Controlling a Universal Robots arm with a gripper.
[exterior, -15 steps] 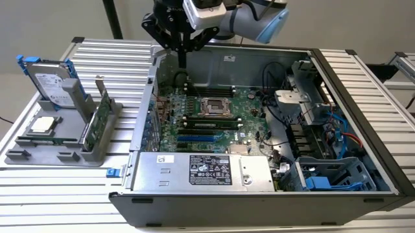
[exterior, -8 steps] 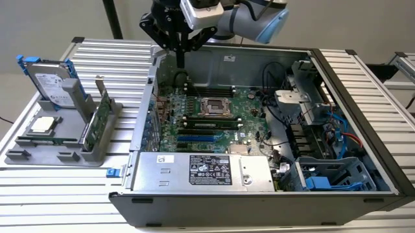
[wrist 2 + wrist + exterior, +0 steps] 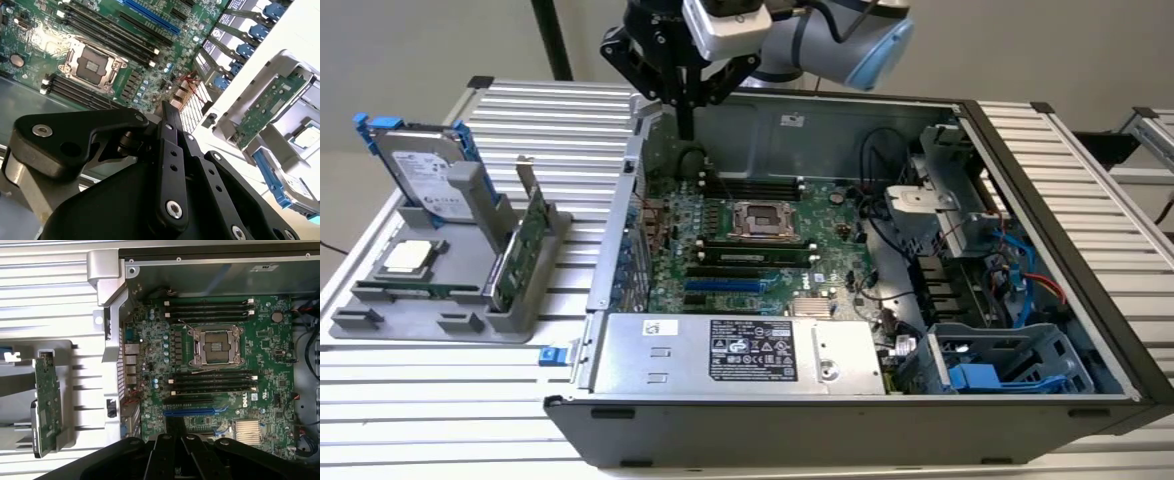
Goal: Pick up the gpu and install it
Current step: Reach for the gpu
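Green on the face that shows, with a silver metal end bracket rising at one end, the flat rectangular gpu (image 3: 518, 255) stands on edge in a slot of the grey moulded holder (image 3: 400, 325). The holder sits just beside the open black computer case (image 3: 854, 425), on the exterior view's left. A silver hard drive in a blue frame (image 3: 420, 170) stands upright in the same holder.

Holder and case both rest on a ribbed aluminium surface (image 3: 454, 410), with a plain pale wall behind.

The black gripper (image 3: 683, 125) hangs over the far side of the case, above the green motherboard (image 3: 747, 230). Its fingers are pressed together with nothing between them, well apart from the gpu.

The gpu's other face is turned away, its lower edge is sunk in the slot, and the arm is cut off at the top of the exterior view.
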